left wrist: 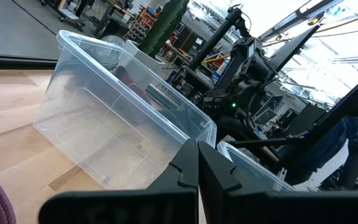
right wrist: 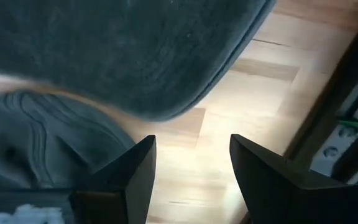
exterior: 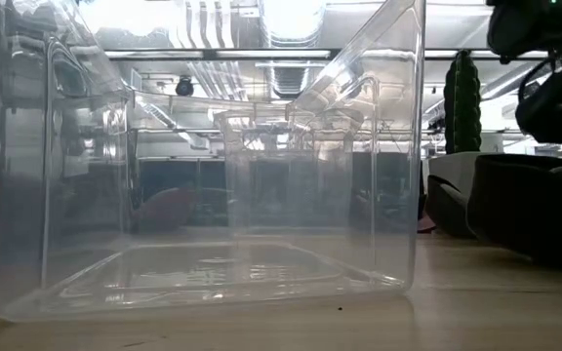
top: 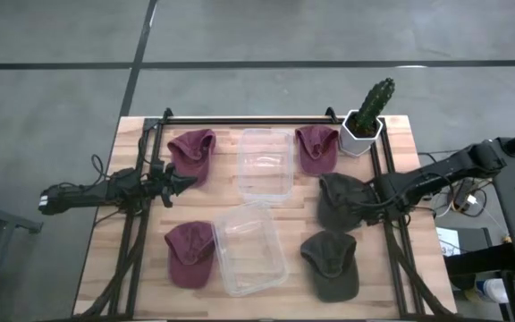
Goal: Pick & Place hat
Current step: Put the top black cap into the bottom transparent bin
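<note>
- Table [top: 141, 134]: a wooden top fitted with a dark frame, viewed from above.
- Hats, five in all. Three maroon hats are catalogued: one at 10 o'clock of the table centre [top: 192, 154], one at 1 o'clock [top: 316, 148], one at 7 o'clock [top: 190, 254].
- Dark olive hats: one at 3 o'clock [top: 340, 200], touching the right gripper, and one at 5 o'clock [top: 331, 264], lying apart.
- Clear bins: one at 12 o'clock [top: 266, 163], one at 6 o'clock [top: 249, 248]. Both appear to hold nothing.
- Potted cactus [top: 367, 114]: stood at the far right corner, at about 2 o'clock.
- Right gripper [top: 375, 192]: placed at the 3 o'clock edge of the nearest olive hat. In the right wrist view its fingers [right wrist: 132, 168] are seen partly open, with bare wood between them and dark cloth [right wrist: 123, 56] just ahead; nothing is held.
- Left gripper [top: 184, 182]: parked at 9 o'clock, just beside the maroon hat there; fingers [left wrist: 188, 174] are seen pressed together, nothing between them.
- Handling, as judged: the hat is taken to be light, soft and floppy at the crown, stiffer at the brim. Slipping is thought unlikely on cloth; crushing is harmless. A hold on the brim edge or a pinched fold of crown is judged best, since a flat crown offers little to close upon.
</note>
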`<action>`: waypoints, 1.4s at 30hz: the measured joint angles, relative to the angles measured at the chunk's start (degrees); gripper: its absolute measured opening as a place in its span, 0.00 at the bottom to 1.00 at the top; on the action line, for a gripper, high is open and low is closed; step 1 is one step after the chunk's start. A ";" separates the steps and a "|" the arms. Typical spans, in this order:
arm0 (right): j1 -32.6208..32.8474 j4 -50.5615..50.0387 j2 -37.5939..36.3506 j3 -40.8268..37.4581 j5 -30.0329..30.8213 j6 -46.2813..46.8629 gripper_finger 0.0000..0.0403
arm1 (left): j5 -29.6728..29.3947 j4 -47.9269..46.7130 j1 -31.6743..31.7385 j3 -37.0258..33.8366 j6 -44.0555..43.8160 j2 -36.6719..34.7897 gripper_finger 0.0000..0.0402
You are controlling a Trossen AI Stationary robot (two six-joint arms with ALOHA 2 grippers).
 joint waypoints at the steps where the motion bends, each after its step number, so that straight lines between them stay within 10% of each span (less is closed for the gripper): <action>1: 0.02 1.17 -0.87 -0.97 0.18 0.94 0.50 | 0.00 0.01 0.00 0.00 0.00 0.00 0.00; 17: 0.17 10.92 -6.67 -7.60 9.99 8.98 0.45 | 0.02 0.10 0.02 0.02 -0.66 -0.02 0.00; 29: 0.16 13.23 -6.23 -7.78 19.11 7.33 0.04 | 0.02 0.27 0.02 0.07 -1.28 -0.02 0.00; 42: 0.19 1.67 -8.49 7.75 13.59 -0.48 0.03 | 0.04 0.25 0.01 0.13 -3.02 -0.02 0.00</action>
